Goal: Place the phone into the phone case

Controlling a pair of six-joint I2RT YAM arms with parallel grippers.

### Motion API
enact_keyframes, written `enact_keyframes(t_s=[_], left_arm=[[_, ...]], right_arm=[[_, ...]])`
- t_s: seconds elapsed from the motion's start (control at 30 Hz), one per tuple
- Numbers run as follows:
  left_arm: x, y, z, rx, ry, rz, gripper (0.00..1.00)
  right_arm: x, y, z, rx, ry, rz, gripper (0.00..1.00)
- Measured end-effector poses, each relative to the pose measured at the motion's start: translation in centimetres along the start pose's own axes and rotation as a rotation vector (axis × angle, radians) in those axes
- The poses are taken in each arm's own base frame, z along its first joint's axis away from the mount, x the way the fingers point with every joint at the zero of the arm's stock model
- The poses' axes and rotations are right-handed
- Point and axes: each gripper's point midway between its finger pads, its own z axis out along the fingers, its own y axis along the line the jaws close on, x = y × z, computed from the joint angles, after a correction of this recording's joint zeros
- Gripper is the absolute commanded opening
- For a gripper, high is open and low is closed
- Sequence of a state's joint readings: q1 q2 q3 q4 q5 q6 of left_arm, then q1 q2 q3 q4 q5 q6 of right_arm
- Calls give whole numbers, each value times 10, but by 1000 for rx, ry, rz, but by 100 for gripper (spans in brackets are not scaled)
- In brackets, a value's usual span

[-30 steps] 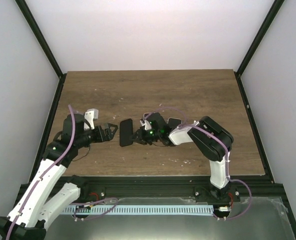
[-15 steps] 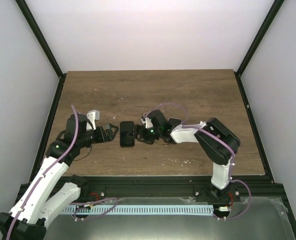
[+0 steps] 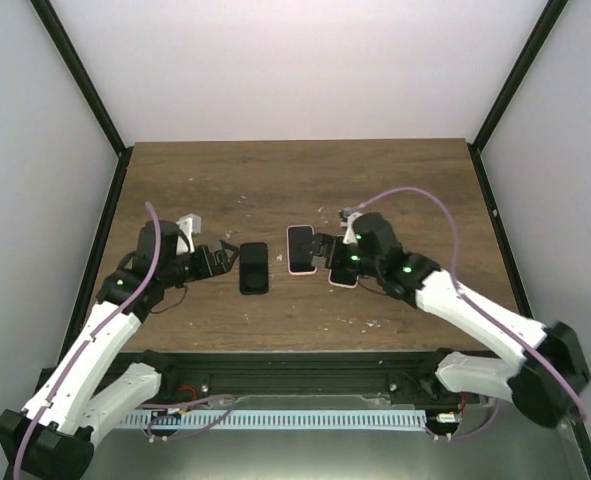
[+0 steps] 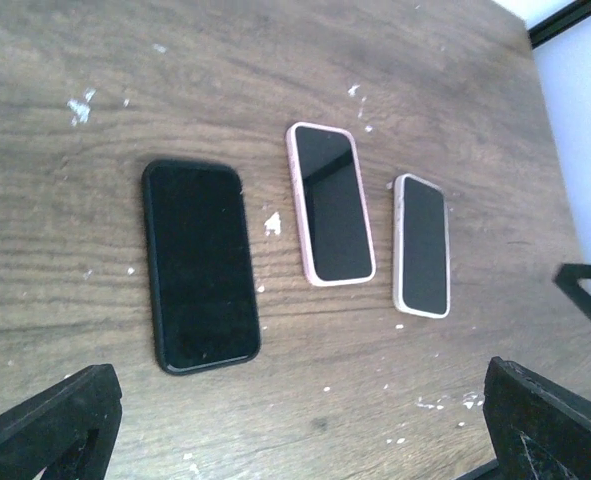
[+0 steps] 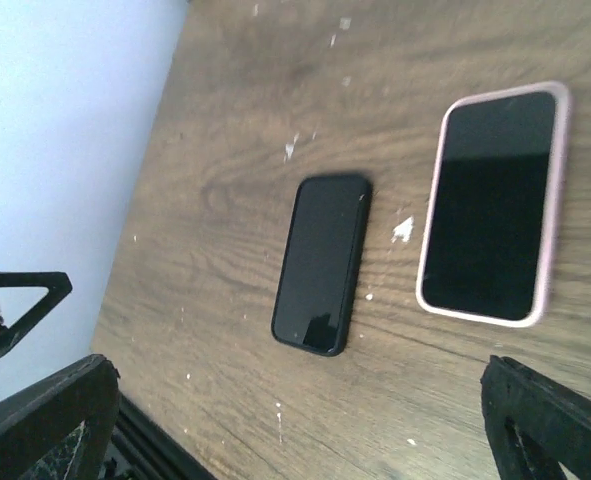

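From above, three phones flat in a row at mid-frame on the wooden table [image 3: 395, 190]: black phone [image 3: 254, 267] leftmost, pink-cased phone [image 3: 301, 249] beside it, white-cased phone [image 3: 341, 280] partly under the right gripper [image 3: 322, 252]. Two grippers, both spread wide and empty; left gripper [image 3: 225, 262] just left of the black phone. Via left wrist, again three, all apart, black at centre-left. Via right wrist, only two whole: black at centre, pink at upper right. A second ago: right gripper pinched shut beside the black phone, since drawn back rightward and opened, baring the pink one; black phone barely shifted.
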State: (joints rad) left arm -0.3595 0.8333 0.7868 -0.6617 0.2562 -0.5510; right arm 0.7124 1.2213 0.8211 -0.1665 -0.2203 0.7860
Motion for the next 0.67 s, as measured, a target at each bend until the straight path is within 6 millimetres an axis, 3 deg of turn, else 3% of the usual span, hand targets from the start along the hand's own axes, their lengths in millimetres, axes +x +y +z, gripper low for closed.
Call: enact_keyframes(t_s=[0.23,0.37,0.5,0.67], left_arm=[[-29,-32,-20,86,-68,35,100],[-40,-51,-36,155,-119,75,100],[-42,-60,-47,198,-152,103,100],[-45,-68,-52,236,-169,116,100]], right_arm=[[-28,4,-103,69,-248,-23,100],[-35,8,-145,73,-337,-18,100],[-36,13,-168,43,-387,-15,100],[-32,8,-160,63,-352,-1,100]])
